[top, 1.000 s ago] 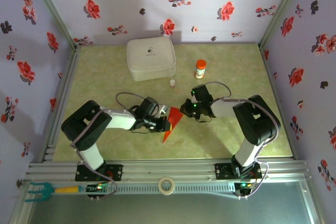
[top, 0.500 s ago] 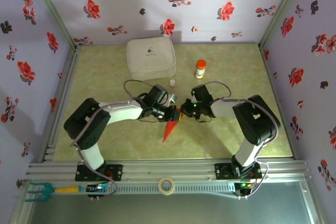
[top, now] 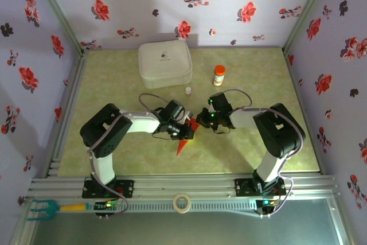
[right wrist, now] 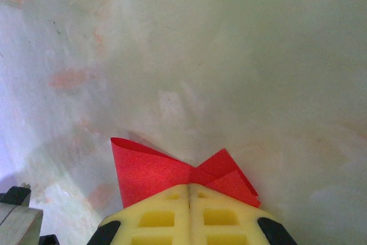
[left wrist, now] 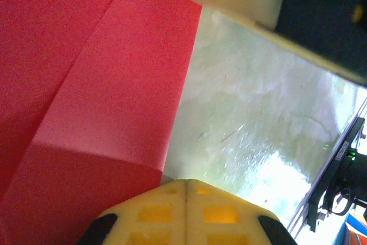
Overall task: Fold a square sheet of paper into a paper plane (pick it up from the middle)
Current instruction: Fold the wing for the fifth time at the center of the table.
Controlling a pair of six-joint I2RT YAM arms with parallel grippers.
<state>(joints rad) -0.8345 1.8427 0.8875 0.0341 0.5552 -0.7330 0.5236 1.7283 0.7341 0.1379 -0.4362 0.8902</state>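
Observation:
The square sheet of paper is bright red and creased into a narrow shape that points toward the near edge of the green table. My right gripper is shut on the paper's far end; two red flaps stick out past its yellow fingertips. My left gripper is shut, with its tips low at the paper's right edge. In the left wrist view the creased red paper spreads to the left of the closed yellow fingers, with nothing between them.
A white rounded case stands at the back of the table. An orange-capped bottle and a small vial are behind the grippers. A tape roll and a green-tipped tool lie on the front rail.
My left gripper slid right along the paper toward the right gripper, then back a little toward the near edge. The red paper looks about as wide as before. The right gripper has kept its hold.

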